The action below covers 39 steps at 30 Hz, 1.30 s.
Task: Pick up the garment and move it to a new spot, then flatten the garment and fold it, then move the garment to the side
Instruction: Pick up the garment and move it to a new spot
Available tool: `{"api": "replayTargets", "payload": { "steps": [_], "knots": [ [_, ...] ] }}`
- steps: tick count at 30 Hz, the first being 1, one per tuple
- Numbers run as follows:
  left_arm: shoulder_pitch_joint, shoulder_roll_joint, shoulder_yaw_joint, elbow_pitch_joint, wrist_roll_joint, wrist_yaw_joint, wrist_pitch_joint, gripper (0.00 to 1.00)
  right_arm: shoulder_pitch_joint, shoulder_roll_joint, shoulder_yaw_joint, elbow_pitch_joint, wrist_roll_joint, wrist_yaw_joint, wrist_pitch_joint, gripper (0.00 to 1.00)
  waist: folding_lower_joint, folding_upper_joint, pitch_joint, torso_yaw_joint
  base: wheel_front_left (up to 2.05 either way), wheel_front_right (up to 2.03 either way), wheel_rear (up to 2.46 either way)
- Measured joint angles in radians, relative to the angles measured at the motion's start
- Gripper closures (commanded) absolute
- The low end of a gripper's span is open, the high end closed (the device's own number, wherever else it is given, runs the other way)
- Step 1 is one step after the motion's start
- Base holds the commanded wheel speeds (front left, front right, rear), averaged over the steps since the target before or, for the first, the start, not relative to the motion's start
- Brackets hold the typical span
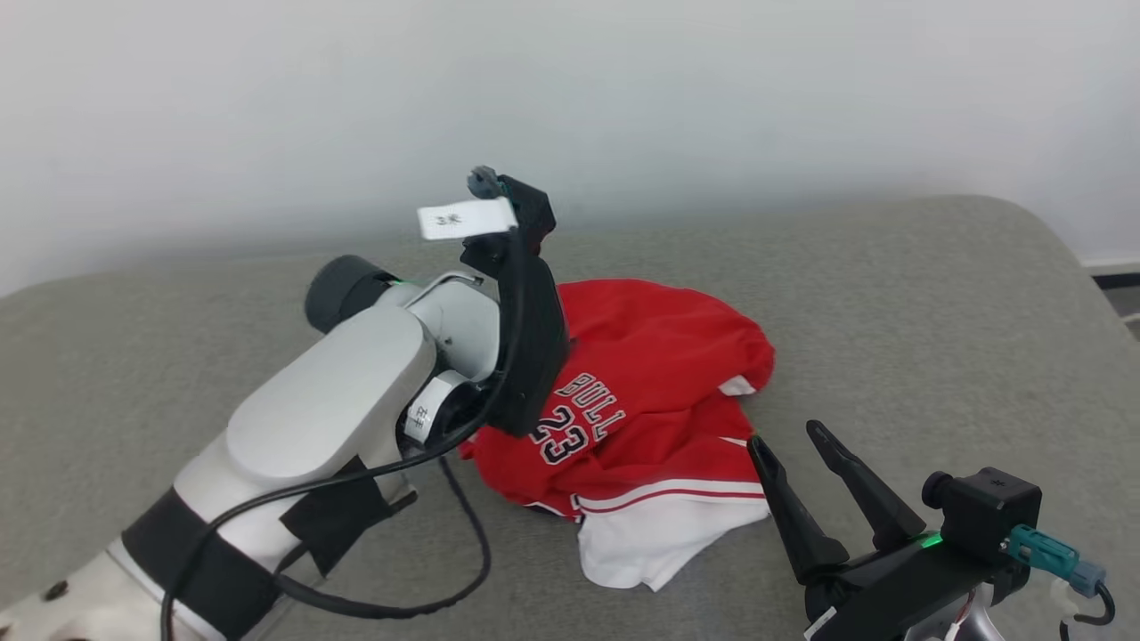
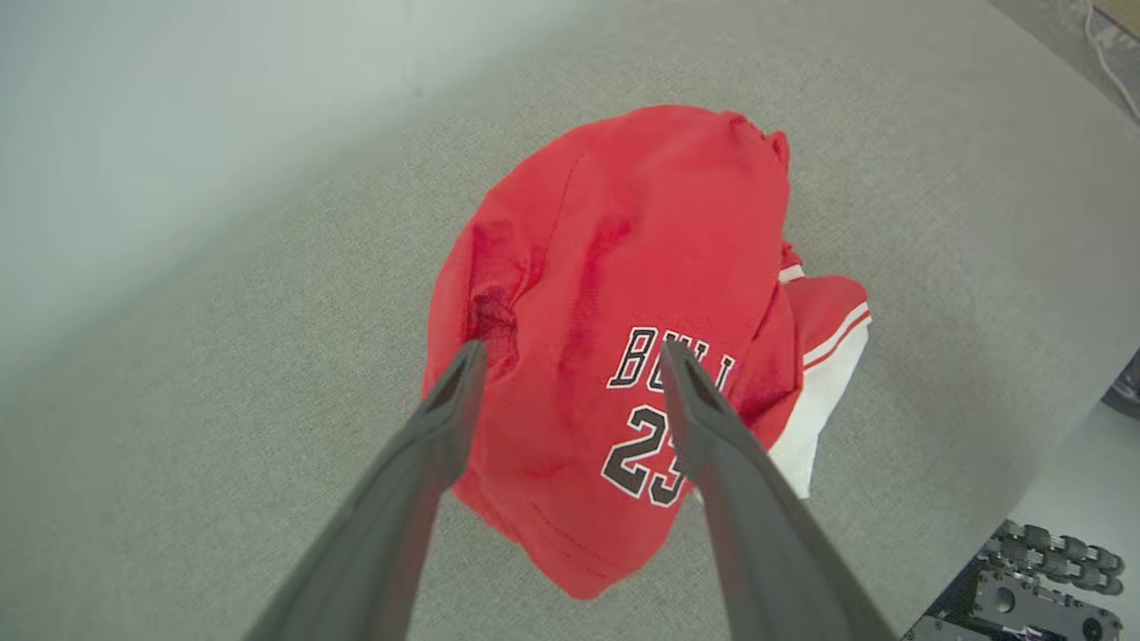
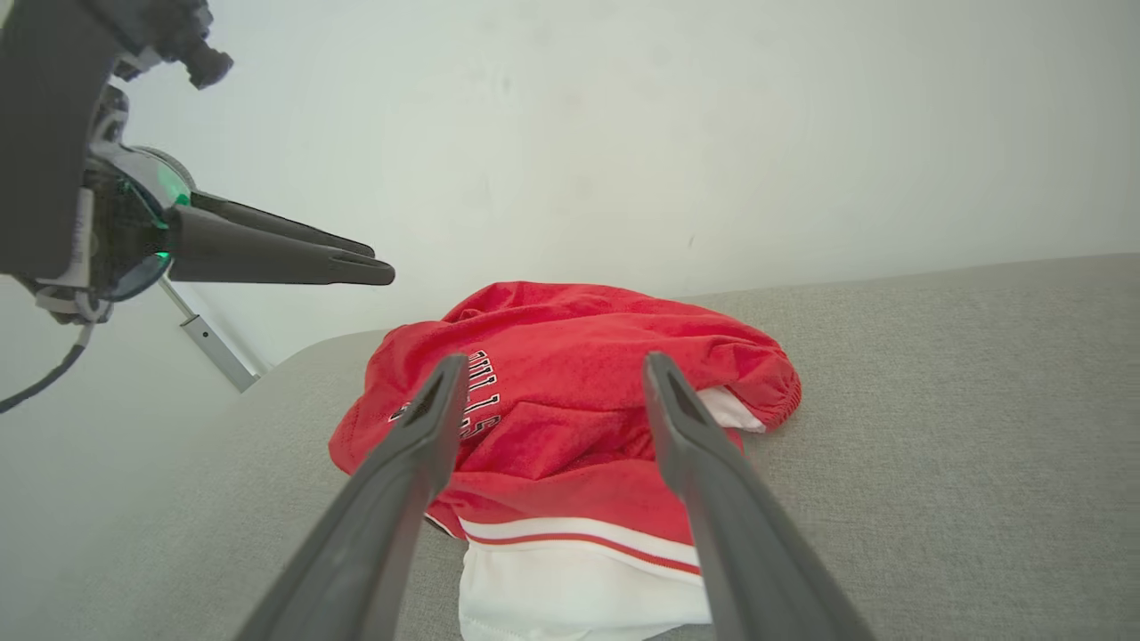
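The garment is a crumpled red piece with black "BULLS 23" lettering and a white striped hem, heaped on the grey padded surface. My left gripper hangs well above the garment, fingers spread and open, with nothing between them. In the right wrist view the left gripper floats clear of the cloth at the upper left. My right gripper stands open close to the garment's right hem, its fingers pointing at the garment without touching it.
A pale wall rises right behind the surface. The surface's rounded edge falls off at the far right. The left arm's black cable loops over the surface in front of the garment. Dark wheeled hardware shows below the surface edge.
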Motion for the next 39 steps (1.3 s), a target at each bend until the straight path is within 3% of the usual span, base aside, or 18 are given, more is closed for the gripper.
{"api": "replayTargets", "payload": {
  "steps": [5,10,22,23,24,25,26,34,39],
  "knots": [
    [-0.041,0.026,-0.048,0.02,0.063,0.043,0.067,0.0,0.002,0.0,0.013,-0.008,-0.001,0.0,0.0,0.0,0.0,0.0,0.006,-0.063,0.0,0.0,0.0],
    [-0.043,0.045,-0.058,0.039,0.054,0.064,0.14,0.0,0.004,0.0,0.019,-0.011,0.001,0.0,-0.01,0.0,0.0,0.0,0.024,-0.134,0.0,0.0,0.0],
    [-0.003,0.106,-0.056,0.07,0.047,0.113,0.166,0.0,0.003,0.0,0.035,-0.004,0.008,0.0,-0.031,0.0,0.0001,0.0,0.097,-0.234,0.0,0.0,0.0],
    [-0.001,0.108,-0.054,0.072,0.045,0.116,0.165,0.12,0.002,0.0,0.037,-0.004,0.008,0.0,-0.032,0.0,0.0001,0.0,0.103,-0.236,0.0,0.0,0.0],
    [-0.001,0.109,-0.053,0.072,0.044,0.116,0.162,0.37,0.001,0.0,0.038,-0.004,0.009,0.0,-0.033,0.0,0.0001,0.0,0.109,-0.237,0.0,0.0,0.0],
    [-0.001,0.109,-0.052,0.071,0.044,0.116,0.16,0.8,0.001,0.0,0.037,-0.004,0.009,0.0,-0.034,0.0,0.0002,0.0,0.113,-0.237,0.0,0.0,0.0],
    [-0.001,0.109,-0.053,0.07,0.044,0.116,0.156,1.0,0.0,0.0,0.035,-0.002,0.008,0.0,-0.036,0.0,0.0002,0.0,0.117,-0.236,0.0,0.0,0.0],
    [-0.016,0.089,-0.033,0.058,0.044,0.105,0.089,1.0,-0.002,0.0,0.04,0.007,0.007,0.0,-0.029,0.0,0.0002,0.0001,0.108,-0.202,0.0,0.0,0.0],
    [-0.06,0.058,0.016,0.041,0.033,0.099,-0.013,1.0,-0.002,0.0,0.033,0.008,0.004,0.0,-0.021,0.0,0.0001,0.0,0.086,-0.174,0.0,0.0,0.0]
  ]
}}
